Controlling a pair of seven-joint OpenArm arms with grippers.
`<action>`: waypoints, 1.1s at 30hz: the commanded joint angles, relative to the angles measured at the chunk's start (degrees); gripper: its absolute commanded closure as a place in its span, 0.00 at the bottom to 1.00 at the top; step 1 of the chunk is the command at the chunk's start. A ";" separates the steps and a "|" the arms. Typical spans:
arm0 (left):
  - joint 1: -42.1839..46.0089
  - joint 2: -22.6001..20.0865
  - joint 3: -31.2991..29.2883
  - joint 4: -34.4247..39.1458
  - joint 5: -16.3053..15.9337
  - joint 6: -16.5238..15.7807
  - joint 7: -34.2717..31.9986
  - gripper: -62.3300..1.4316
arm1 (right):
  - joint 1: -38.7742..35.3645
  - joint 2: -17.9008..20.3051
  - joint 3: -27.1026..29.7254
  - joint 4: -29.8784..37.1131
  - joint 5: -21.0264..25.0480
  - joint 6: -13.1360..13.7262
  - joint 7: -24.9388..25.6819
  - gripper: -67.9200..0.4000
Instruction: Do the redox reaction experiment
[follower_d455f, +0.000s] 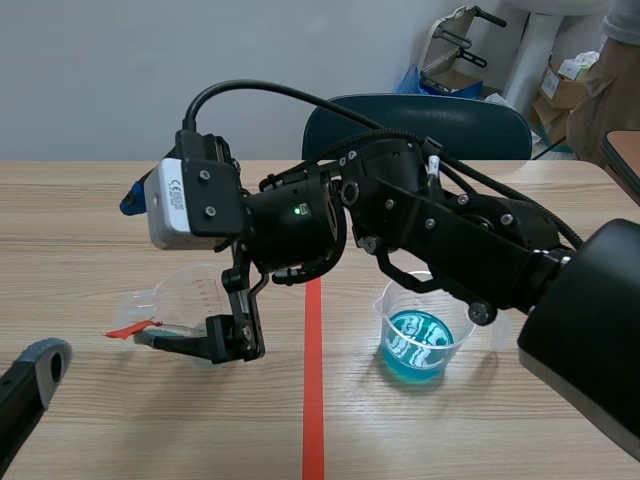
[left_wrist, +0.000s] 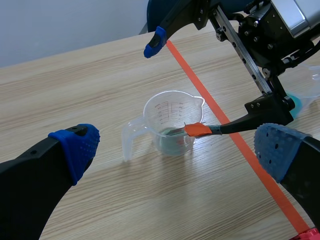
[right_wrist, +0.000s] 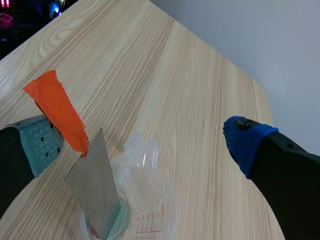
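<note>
Wood table (follower_d455f: 90, 250), right arm (follower_d455f: 440, 220) stretched across, claw (follower_d455f: 138, 265) splayed

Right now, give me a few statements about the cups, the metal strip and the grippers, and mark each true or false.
1. The metal strip stands in the clear cup. True.
2. The cup of blue liquid sits on the same side of the red line as the clear cup. False: they are on opposite sides.
3. The left gripper is open and holds nothing. True.
4. The right gripper is shut on the clear cup's handle. False: its fingers are wide apart.
5. The strip's upper end carries orange tape. True.
</note>
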 joint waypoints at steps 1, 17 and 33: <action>0.00 -0.20 0.33 0.85 -0.13 -0.11 -0.81 0.00 | 0.66 0.55 -0.15 0.57 1.03 0.42 2.08 0.00; 0.02 -0.20 0.26 1.51 -0.31 1.77 -0.81 0.00 | -8.81 20.44 0.09 12.61 22.05 0.42 2.29 0.00; -4.33 -0.09 0.15 9.99 5.14 3.76 6.86 0.00 | -42.21 34.75 31.41 30.99 48.81 -2.71 -14.29 0.00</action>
